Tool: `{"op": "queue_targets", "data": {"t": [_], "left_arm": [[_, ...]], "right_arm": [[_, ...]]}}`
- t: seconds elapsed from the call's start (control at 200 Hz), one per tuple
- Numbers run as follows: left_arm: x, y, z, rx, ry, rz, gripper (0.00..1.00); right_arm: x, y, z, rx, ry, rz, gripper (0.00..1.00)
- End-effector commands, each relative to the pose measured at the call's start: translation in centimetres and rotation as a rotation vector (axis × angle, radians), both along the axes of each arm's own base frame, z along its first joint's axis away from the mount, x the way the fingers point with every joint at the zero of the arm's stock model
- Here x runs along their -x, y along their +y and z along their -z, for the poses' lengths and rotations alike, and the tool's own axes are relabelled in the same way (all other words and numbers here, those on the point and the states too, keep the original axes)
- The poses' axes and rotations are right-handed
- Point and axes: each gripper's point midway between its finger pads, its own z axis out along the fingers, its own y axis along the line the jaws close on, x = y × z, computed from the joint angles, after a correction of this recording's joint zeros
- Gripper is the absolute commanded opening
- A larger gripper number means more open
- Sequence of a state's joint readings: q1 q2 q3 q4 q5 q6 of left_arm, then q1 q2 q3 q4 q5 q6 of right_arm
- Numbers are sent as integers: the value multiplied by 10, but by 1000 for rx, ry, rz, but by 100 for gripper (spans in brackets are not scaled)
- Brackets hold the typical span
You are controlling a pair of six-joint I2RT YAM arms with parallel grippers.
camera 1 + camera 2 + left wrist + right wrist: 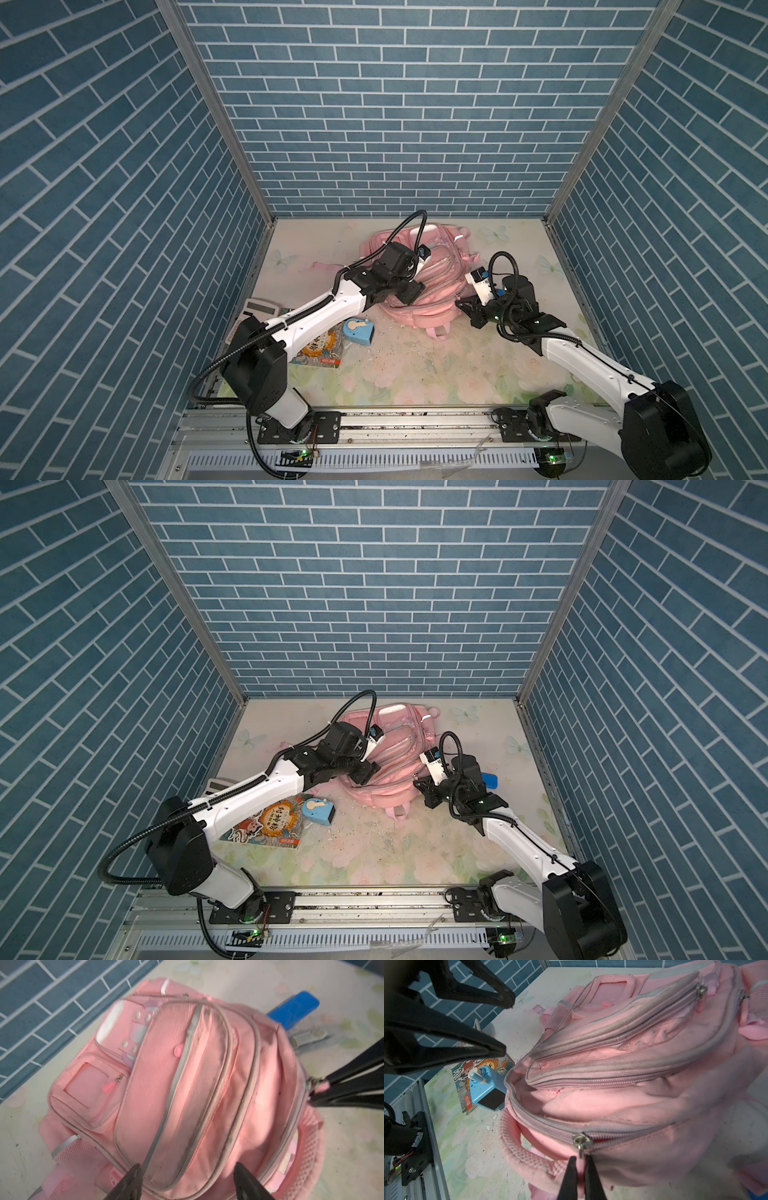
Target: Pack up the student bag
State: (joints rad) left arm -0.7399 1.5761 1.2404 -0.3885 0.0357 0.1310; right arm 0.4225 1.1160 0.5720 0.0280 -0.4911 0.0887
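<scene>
The floral worktop [436, 374] is pretty messy, with crumbs and flecks all over the middle. The student bag [436, 286] [395, 787] is lying front pockets up, between the centre of the worktop and 12 o'clock, and it's easily the biggest thing there. Its main compartment is partly unzipped, which the right wrist view [633, 1084] shows nicely.

The left tool [409, 293] [187, 1167] is over the bag's front pockets with its jaws spread wide and nothing in them. It's hard to say if the tips actually touch the fabric. The right tool [459, 305] [580, 1159] is at the bag's 3 o'clock side with its jaws pinched together on the zipper pull [580, 1142] of that main compartment.

At about 8 o'clock from the bag there's a colourful book [270, 820] lying flat, partly under the left arm. A white calculator [262, 308] sits at roughly 9 o'clock, near the left wall.

A light blue pencil sharpener [318, 810] [488, 1088] sits to the right of the book, just beside the bag's open edge. A small blue case [490, 780] [295, 1009] sits at 3 o'clock from the bag, mostly hidden behind the right arm.
</scene>
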Motion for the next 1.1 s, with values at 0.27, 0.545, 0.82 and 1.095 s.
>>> {"op": "queue_targets", "data": {"t": [0.27, 0.545, 0.82, 1.095], "left_arm": [[-11, 0, 56, -116, 18, 19, 70], [-27, -6, 77, -86, 86, -97, 1], [-37, -23, 23, 192, 139, -286, 0], [-63, -34, -1, 389, 190, -444, 0]], "right_arm": [[-5, 2, -23, -20, -86, -21, 0], [-28, -16, -6, 96, -57, 115, 0], [-40, -21, -22, 161, -131, 117, 0], [2, 19, -21, 56, -138, -32, 0]]}}
